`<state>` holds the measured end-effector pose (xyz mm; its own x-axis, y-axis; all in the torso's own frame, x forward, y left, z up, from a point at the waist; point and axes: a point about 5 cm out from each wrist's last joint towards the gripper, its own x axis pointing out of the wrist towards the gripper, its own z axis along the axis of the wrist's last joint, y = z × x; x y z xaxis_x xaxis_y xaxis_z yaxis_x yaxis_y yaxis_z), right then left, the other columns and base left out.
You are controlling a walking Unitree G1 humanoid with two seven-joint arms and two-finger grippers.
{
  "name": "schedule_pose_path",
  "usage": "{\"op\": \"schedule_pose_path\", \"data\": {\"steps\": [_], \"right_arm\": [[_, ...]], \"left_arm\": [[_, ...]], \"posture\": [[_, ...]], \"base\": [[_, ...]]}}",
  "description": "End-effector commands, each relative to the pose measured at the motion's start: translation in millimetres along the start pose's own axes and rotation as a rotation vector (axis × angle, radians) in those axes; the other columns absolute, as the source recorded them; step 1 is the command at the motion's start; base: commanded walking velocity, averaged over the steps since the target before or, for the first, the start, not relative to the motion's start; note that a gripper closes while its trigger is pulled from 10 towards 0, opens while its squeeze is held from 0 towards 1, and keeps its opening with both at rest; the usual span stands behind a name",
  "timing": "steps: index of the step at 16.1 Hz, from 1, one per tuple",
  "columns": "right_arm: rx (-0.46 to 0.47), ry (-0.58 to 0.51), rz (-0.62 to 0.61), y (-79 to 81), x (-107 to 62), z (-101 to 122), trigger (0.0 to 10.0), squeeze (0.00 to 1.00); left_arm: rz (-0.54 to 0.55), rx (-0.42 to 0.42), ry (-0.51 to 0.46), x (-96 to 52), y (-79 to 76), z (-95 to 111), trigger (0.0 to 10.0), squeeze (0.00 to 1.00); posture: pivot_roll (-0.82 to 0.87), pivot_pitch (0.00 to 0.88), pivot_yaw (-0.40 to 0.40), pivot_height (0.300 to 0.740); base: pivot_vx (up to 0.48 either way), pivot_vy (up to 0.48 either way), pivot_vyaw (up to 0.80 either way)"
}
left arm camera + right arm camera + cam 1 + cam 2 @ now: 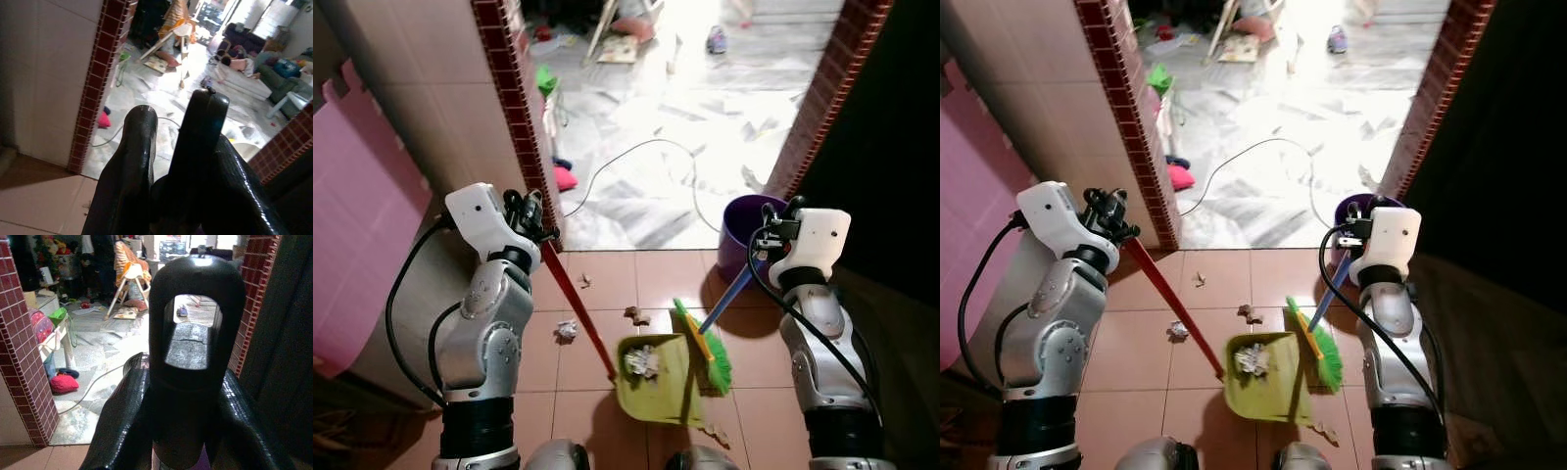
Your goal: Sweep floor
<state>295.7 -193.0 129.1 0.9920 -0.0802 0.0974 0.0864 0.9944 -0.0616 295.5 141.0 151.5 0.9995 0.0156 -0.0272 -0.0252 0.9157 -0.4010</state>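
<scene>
Green dustpan on tiled floor, paper inside, below both jaws. Left jaws clamp its red handle; right jaws clamp broom handle. Risk: tilting the pan spills the paper; scraps left of it get missed.

We see the green dustpan blocking the middle tiles; just beside it the broom leans, its blue handle crossing toward the purple bucket. Open floor lies beyond the dustpan, through the brick doorway.
</scene>
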Motion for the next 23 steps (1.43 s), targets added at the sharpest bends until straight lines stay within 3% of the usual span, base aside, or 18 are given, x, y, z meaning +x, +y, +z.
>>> {"op": "schedule_pose_path", "data": {"steps": [1,5,11,16,19,23], "right_arm": [[-0.046,-0.033,-0.005,-2.6,4.6,7.1,10.0,0.0],[-0.039,-0.014,-0.019,-6.0,5.9,3.9,10.0,0.0],[-0.015,-0.006,0.015,4.3,2.3,-0.9,10.0,0.0],[-0.016,-0.007,0.031,6.4,2.4,-1.0,10.0,0.0],[-0.094,0.088,0.009,-1.5,-4.5,-20.8,10.0,0.0],[-0.105,0.161,0.011,-3.6,-13.2,-34.4,10.0,0.0]], "left_arm": [[-0.004,0.029,-0.044,1.2,1.4,5.4,10.0,0.0],[-0.005,-0.009,-0.102,11.4,-6.8,18.6,10.0,0.0],[-0.06,-0.044,-0.225,26.9,-20.5,47.7,10.0,0.0],[-0.067,-0.06,-0.278,29.0,-25.7,60.3,10.0,0.0],[-0.077,-0.08,-0.344,33.5,-31.5,82.4,10.0,0.0],[-0.083,-0.084,-0.398,40.7,-32.9,101.1,10.0,0.0]], "posture": [[-0.09,0.0,0.03,0.74],[-0.09,0.0,0.033,0.74],[-0.1,0.0,0.039,0.74],[-0.1,0.0,0.039,0.74],[-0.1,0.0,0.037,0.74],[-0.11,0.0,0.046,0.74]], "base": [[0.0,0.0,0.0],[0.0,0.0,0.0],[0.0,0.0,-0.67],[0.207,0.0,0.0],[0.377,0.0,-0.8],[0.393,0.0,-0.8]]}}
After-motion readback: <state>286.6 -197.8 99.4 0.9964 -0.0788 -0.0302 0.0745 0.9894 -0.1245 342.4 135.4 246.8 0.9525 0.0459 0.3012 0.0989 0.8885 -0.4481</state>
